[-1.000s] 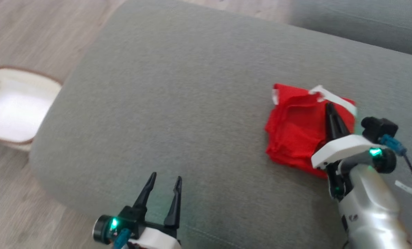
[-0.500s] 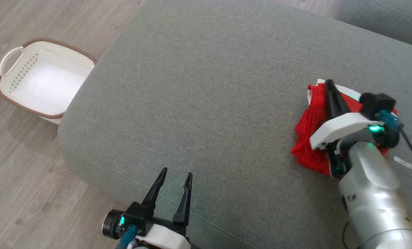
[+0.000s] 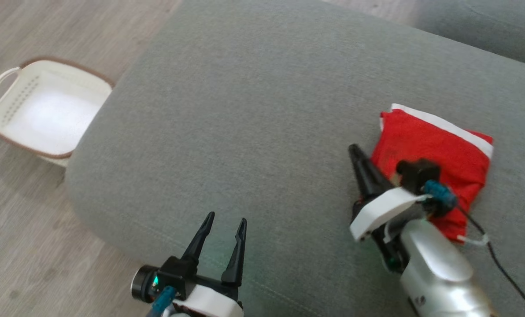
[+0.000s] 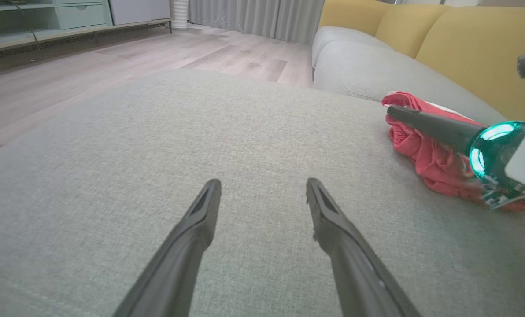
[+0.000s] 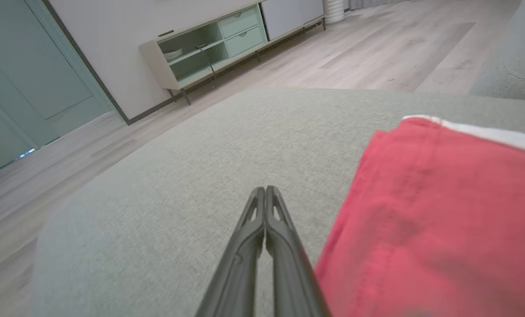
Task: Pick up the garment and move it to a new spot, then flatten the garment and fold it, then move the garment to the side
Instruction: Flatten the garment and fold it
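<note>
Garment point(image 3: 438, 145) lying folded on grey cushion point(image 3: 253, 110), right gripper point(image 3: 355, 152) hovering just beside it, fingers pressed together, left gripper point(image 3: 226, 219) hovering with fingers spread.

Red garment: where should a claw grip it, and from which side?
I'd grip the red garment at its left edge, where the folded layers stack. Come in low across the bare cushion from the left; the right claw, shut, lies beside that edge and must open first.

Nothing legible for you here: no text, label, brand or number can be read in any view.
</note>
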Available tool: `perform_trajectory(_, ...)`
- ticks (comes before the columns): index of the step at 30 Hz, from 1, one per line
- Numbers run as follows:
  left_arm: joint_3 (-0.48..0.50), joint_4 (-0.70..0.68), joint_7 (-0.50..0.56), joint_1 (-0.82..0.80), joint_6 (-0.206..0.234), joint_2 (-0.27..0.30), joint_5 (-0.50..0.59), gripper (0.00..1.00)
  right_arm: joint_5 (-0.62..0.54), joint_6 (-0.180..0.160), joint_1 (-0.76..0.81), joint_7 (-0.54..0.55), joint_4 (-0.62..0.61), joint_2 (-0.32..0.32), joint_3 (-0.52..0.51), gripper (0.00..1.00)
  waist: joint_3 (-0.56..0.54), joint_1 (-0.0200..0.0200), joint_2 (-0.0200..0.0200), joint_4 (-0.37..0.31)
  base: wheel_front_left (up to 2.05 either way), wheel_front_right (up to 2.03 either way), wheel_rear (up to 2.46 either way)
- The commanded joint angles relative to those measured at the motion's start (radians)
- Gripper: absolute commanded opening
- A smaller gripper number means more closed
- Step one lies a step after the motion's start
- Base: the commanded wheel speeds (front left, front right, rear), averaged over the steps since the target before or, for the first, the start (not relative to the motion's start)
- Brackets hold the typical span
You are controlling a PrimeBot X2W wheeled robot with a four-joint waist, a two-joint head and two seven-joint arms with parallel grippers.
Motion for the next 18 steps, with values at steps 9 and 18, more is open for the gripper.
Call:
perform_trajectory(9,0.073,-0.029,-0.005,-0.031,-0.005,0.004,0.031,1.0,0.095,-0.001,0.041,-0.011,-0.15,0.012,0.094,0.29,-0.068,0.0002,0.0,-0.157,0.0,0.0,0.0)
perform_trajectory(18,0.152,-0.022,-0.005,-0.022,0.008,0.004,0.065,1.0,0.019,-0.001,0.123,-0.011,-0.219,0.012,-0.096,1.0,-0.144,0.0002,0.0,-0.328,0.0,0.0,0.0)
